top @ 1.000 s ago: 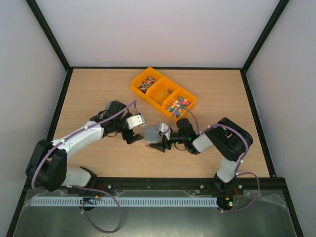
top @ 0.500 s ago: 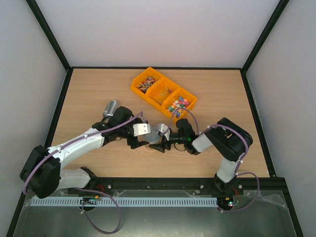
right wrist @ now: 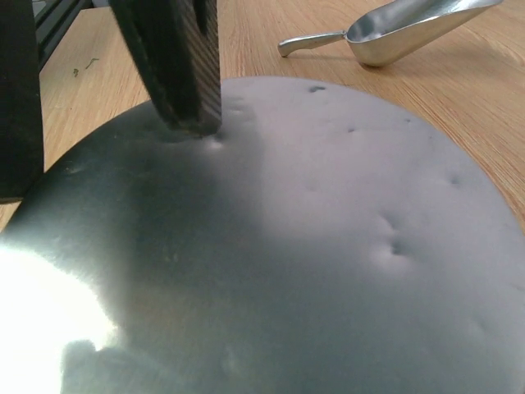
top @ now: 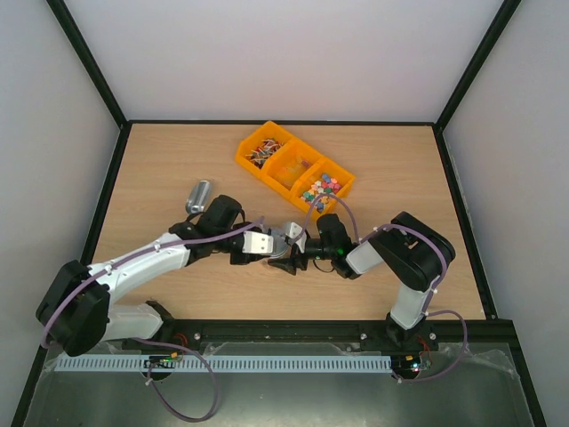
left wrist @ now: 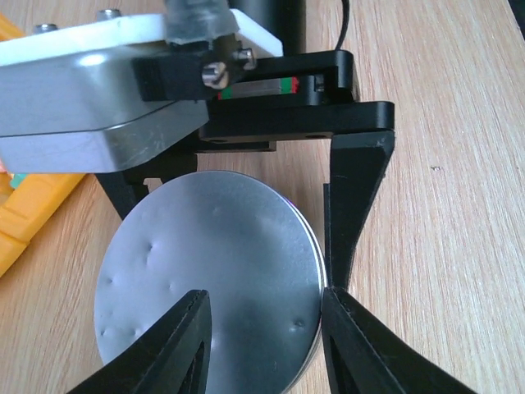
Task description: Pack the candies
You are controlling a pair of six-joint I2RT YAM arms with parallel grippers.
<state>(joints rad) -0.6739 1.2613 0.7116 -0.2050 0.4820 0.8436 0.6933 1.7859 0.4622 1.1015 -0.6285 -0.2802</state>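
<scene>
Left gripper (left wrist: 264,294) over dented disc (left wrist: 189,263), near rim cropped

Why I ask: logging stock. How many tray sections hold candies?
3, all in the orange tray: red-white-dark pieces far left, amber pieces middle, pastel cubes near right. None appears hidden.

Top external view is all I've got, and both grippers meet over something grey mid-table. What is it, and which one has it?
Observer: It's a round metal disc. The right gripper brackets it, with a finger at each side edge, and looks clamped on it.
Operator: And the left gripper?
Observer: The left gripper is open, with one finger over the disc's face and the other just outside its rim.
Operator: Is it touching?
Observer: In the right wrist view, one of its fingers meets the face, beside a small dent.
</scene>
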